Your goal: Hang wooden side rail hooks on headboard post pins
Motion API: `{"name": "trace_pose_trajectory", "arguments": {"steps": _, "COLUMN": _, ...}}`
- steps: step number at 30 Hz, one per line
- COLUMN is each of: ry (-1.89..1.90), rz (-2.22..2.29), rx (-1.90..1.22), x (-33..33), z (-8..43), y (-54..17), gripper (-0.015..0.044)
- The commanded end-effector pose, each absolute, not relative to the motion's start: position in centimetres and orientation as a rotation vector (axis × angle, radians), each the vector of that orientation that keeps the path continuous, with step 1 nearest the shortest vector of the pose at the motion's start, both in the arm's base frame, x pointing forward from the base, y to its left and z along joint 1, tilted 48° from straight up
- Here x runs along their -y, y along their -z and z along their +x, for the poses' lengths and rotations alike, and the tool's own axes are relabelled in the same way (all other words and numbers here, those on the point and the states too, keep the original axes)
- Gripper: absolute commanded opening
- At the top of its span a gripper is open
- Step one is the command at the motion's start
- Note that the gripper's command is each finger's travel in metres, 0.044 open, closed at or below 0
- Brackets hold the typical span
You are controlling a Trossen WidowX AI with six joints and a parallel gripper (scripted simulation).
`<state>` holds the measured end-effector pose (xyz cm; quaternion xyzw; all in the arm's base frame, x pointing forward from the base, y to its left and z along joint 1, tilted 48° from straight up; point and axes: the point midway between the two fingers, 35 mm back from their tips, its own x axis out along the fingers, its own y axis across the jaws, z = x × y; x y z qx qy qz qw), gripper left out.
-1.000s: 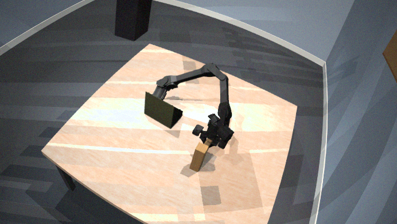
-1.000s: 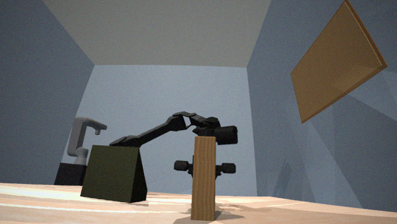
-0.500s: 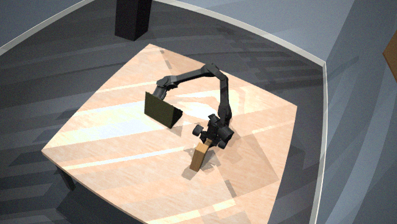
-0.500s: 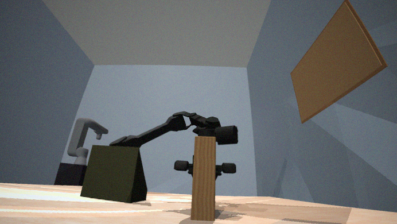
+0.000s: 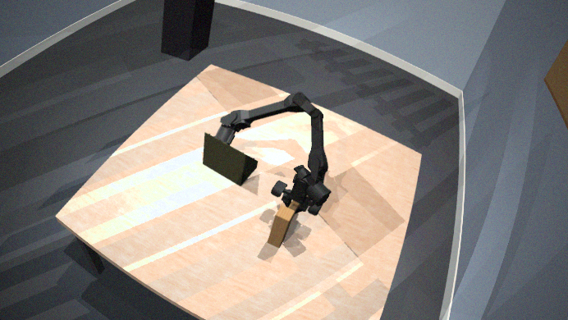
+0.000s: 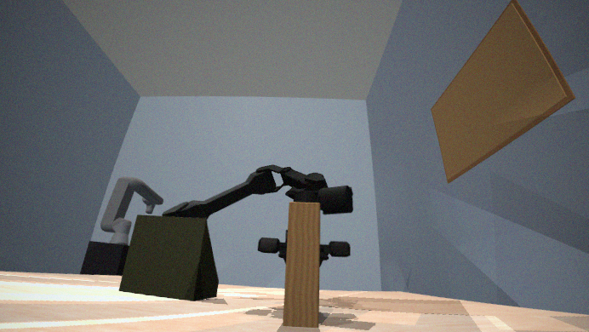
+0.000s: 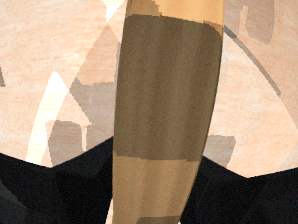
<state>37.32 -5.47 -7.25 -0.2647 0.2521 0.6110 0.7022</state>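
Wooden rail [image 5: 295,206] [image 7: 165,95] sits between the closed-in tool's [image 5: 293,202] [image 6: 303,251] [image 7: 157,170] fingers.

It looks like a robotics lab or workroom: a black jointed robot arm [image 5: 317,135] [image 6: 230,197] on a pale wooden table [image 5: 185,246] [image 6: 238,317], and a grey robot arm [image 6: 117,208] at nine o'clock in the exterior view, among plain blue-grey walls.

Blue-grey walls [image 5: 521,164] [image 6: 255,140] surround a dark floor [image 5: 103,74], with pale light streaks crossing the wooden table [image 5: 185,262] [image 6: 238,315].
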Motion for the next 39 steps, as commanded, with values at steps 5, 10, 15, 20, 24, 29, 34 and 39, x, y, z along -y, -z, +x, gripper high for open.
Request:
{"name": "trace_pose_trajectory", "arguments": {"steps": 5, "ry": -1.345, "rz": -0.593, "rx": -0.563, "x": 6.2, "z": 37.42, "y": 7.26, "gripper": 0.0}}
{"name": "trace_pose_trajectory", "arguments": {"steps": 10, "ry": -1.345, "rz": -0.593, "rx": -0.564, "x": 6.28, "z": 37.37, "y": 7.27, "gripper": 0.0}}
{"name": "trace_pose_trajectory", "arguments": {"steps": 15, "ry": -1.345, "rz": -0.593, "rx": -0.564, "x": 6.34, "z": 37.32, "y": 7.28, "gripper": 0.0}}
{"name": "trace_pose_trajectory", "arguments": {"steps": 20, "ry": -1.345, "rz": -0.593, "rx": -0.564, "x": 6.34, "z": 37.33, "y": 7.36, "gripper": 0.0}}
{"name": "trace_pose_trajectory", "arguments": {"steps": 24, "ry": -1.345, "rz": -0.593, "rx": -0.564, "x": 6.34, "z": 37.38, "y": 7.41, "gripper": 0.0}}
{"name": "trace_pose_trajectory", "arguments": {"steps": 29, "ry": -1.345, "rz": -0.593, "rx": -0.564, "x": 6.39, "z": 37.41, "y": 7.45, "gripper": 0.0}}
{"name": "trace_pose_trajectory", "arguments": {"steps": 34, "ry": -1.345, "rz": -0.593, "rx": -0.564, "x": 6.47, "z": 37.36, "y": 7.45, "gripper": 0.0}}
{"name": "trace_pose_trajectory", "arguments": {"steps": 39, "ry": -1.345, "rz": -0.593, "rx": -0.564, "x": 6.53, "z": 37.32, "y": 7.47, "gripper": 0.0}}
